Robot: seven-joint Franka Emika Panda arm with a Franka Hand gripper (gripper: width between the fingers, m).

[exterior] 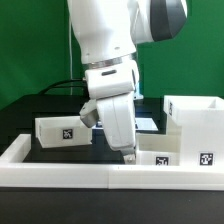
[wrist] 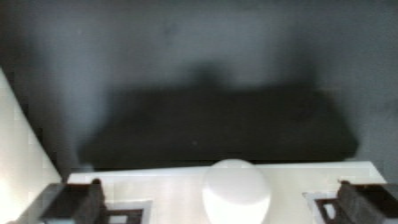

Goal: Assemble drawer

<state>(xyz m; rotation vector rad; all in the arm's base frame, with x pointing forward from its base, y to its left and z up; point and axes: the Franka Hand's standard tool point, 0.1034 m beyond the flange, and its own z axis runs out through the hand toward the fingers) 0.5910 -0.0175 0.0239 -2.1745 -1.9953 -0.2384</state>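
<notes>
The arm (exterior: 105, 40) hangs low over the table (exterior: 60, 148), its tip down beside the near tray (exterior: 160, 157). That tray sits just left of the tall housing (exterior: 195, 125) at the exterior view's right, lined up there, I'd guess, for sliding in. The far tray (exterior: 60, 128) waits well apart at the exterior view's left, behind the border wall (exterior: 60, 172). From the wrist, the fingers (wrist: 80, 203) stand spread with a white edge (wrist: 160, 190) between them — the near tray's, I take it. Whether they touch it I can't make out — that picture is soft. The arm's bulk hides the contact, and the housing is cut off at the frame's side.
</notes>
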